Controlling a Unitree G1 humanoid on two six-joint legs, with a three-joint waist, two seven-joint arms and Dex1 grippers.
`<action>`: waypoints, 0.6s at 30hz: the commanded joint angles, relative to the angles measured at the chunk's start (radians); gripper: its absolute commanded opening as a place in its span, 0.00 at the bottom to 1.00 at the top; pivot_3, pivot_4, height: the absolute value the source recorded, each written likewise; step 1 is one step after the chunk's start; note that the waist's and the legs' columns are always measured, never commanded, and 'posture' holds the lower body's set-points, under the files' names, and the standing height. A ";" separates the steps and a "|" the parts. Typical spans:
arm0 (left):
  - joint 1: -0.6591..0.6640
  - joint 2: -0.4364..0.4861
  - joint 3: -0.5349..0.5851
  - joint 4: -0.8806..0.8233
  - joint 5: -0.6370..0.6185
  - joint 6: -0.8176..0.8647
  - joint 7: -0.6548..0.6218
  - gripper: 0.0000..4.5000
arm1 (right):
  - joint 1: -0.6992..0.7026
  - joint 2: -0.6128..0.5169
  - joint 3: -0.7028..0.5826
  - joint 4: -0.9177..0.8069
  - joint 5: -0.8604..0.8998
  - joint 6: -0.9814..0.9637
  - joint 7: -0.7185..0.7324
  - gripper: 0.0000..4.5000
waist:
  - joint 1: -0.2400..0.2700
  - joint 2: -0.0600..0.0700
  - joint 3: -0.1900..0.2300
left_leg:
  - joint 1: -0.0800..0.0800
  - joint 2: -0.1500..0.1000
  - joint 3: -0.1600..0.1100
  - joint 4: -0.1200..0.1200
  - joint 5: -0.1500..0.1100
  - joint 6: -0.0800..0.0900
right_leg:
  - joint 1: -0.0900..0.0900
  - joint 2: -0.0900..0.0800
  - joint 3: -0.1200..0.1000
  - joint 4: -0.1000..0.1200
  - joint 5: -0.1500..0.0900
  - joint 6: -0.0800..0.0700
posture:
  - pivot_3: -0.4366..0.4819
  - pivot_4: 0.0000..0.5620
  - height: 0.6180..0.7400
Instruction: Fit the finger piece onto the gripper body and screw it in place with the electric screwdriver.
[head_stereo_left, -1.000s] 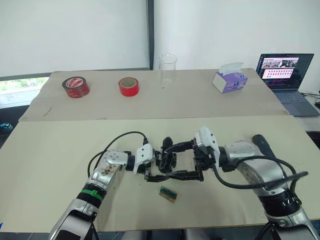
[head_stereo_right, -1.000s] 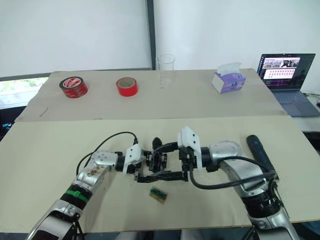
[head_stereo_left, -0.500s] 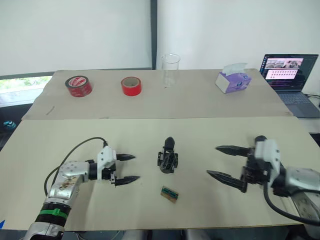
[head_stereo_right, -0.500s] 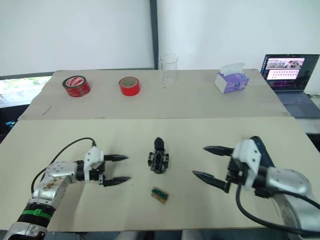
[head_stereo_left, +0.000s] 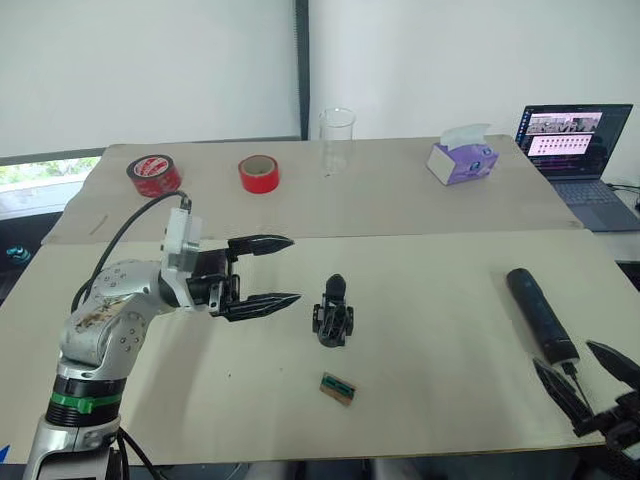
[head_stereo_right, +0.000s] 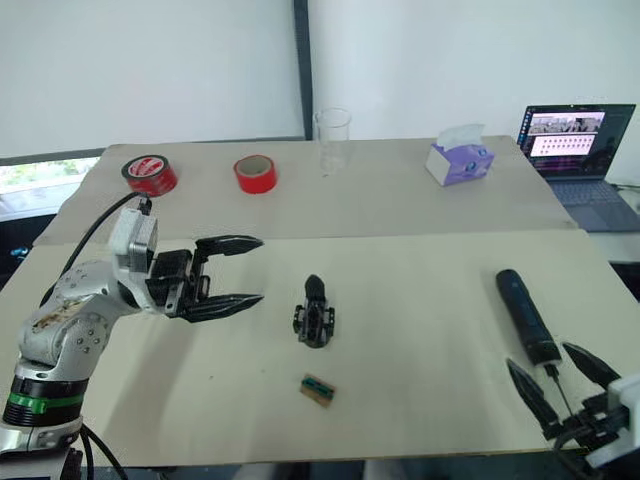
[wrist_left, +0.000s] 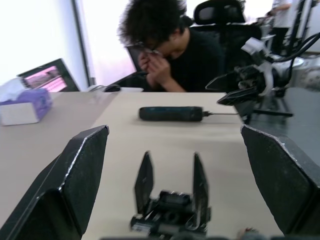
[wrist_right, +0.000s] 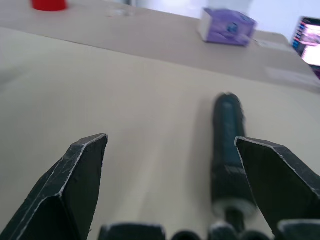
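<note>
Both grippers, left (head_stereo_left: 268, 270) and right (head_stereo_left: 590, 385), have withdrawn from the gripper body (head_stereo_left: 333, 312), fingers open and empty; right sits beside the screwdriver (head_stereo_left: 538, 312), probably to grasp it.

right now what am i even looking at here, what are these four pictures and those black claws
It is a humanoid robot at a table. Two pictures come from cameras on its head, two from cameras on its wrists, looking along its claws. The claws are its grippers: the left gripper hovers open beside the gripper body, the right gripper is open at the table's near edge by the screwdriver. Neither holds anything. Also on the table: a small green block, two red tape rolls, a cup, tissues, a laptop. A person sits off the table's right end.
</note>
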 joint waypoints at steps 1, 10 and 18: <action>-0.002 0.009 0.004 -0.035 -0.005 0.008 0.007 0.99 | -0.012 -0.039 -0.040 -0.020 0.047 0.045 -0.066 1.00 | -0.001 0.000 0.000 | 0.001 0.000 0.000 0.000 0.000 0.000 | 0.000 0.000 0.001 0.000 0.000 0.000 | 0.48 0.27 1.00; -0.011 0.025 0.003 -0.064 -0.032 0.064 0.000 0.99 | -0.187 -0.462 -0.008 0.115 0.077 0.499 -0.150 1.00 | 0.004 -0.001 0.002 | 0.002 0.000 0.008 0.000 -0.001 0.001 | 0.001 0.002 0.005 0.000 -0.001 0.000 | 0.48 0.27 1.00; -0.018 0.021 -0.009 -0.058 -0.006 0.035 -0.030 0.99 | -0.477 -0.769 0.294 0.491 0.024 0.725 0.000 1.00 | 0.004 -0.006 0.005 | 0.002 0.002 0.013 0.002 -0.002 0.004 | 0.003 0.002 0.006 -0.002 -0.001 0.001 | 0.48 0.27 1.00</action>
